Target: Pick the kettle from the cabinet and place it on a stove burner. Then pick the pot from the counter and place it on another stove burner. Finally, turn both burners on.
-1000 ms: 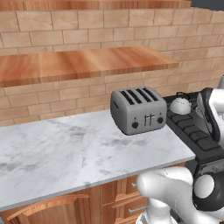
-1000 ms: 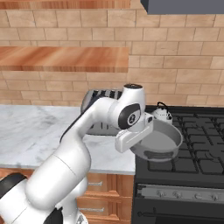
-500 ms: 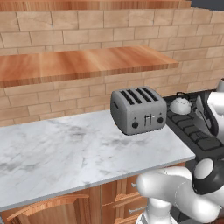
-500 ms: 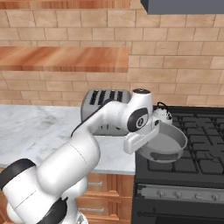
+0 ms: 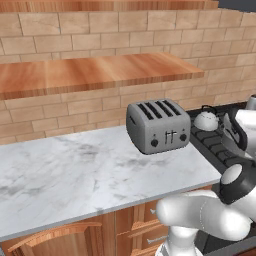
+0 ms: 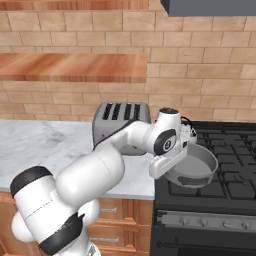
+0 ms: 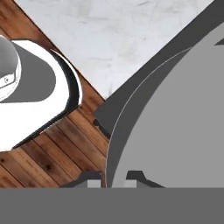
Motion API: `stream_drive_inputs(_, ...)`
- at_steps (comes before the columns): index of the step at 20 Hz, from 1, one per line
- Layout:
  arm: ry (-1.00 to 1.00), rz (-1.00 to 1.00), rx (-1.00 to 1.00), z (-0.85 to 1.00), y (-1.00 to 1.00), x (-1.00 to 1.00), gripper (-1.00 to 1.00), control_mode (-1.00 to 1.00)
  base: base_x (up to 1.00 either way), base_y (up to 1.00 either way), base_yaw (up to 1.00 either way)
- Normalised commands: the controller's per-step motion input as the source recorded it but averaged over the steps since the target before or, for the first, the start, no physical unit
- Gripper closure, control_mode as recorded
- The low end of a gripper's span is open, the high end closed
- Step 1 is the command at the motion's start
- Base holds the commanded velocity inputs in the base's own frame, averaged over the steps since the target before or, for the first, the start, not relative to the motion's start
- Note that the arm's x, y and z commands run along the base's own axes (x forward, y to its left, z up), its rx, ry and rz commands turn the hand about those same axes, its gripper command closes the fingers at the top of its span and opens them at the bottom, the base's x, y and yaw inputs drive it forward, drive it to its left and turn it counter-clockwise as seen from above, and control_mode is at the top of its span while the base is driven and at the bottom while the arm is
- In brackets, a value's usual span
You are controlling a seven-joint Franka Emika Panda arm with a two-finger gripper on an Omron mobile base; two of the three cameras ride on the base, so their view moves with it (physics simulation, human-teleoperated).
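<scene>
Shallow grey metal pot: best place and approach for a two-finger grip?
Grip the thin rim wall of the shallow round grey metal pot, coming from above with one of the fingers inside the wall and one outside. The bowl is too wide to span, and the wall is thin and upright. That is how the gripper has it now, shut on the near rim, over the black gas cooktop.

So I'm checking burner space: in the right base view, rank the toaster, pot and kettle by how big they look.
1. Pot, though it sits nearer the camera than the toaster, so this ranking is unsure.
2. Toaster, partly hidden by the arm.
3. Kettle, mostly hidden behind the arm.
</scene>
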Motion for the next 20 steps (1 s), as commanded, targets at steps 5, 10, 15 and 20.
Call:
stream_drive_inputs(5, 0.0, 0.0, 0.0, -0.24, -0.23, 0.22, 1.0, -1.0, 0.0, 0.0, 0.0)
stream_drive_inputs(10, 0.0, 0.0, 0.0, -0.17, -0.19, 0.24, 1.0, -1.0, 0.0, 0.0, 0.0)
stream_drive_inputs(15, 0.0, 0.0, 0.0, -0.13, -0.11, 0.24, 1.0, -1.0, 0.0, 0.0, 0.0)
stream_drive_inputs(20, 0.0, 0.0, 0.0, -0.13, -0.11, 0.19, 1.0, -1.0, 0.0, 0.0, 0.0)
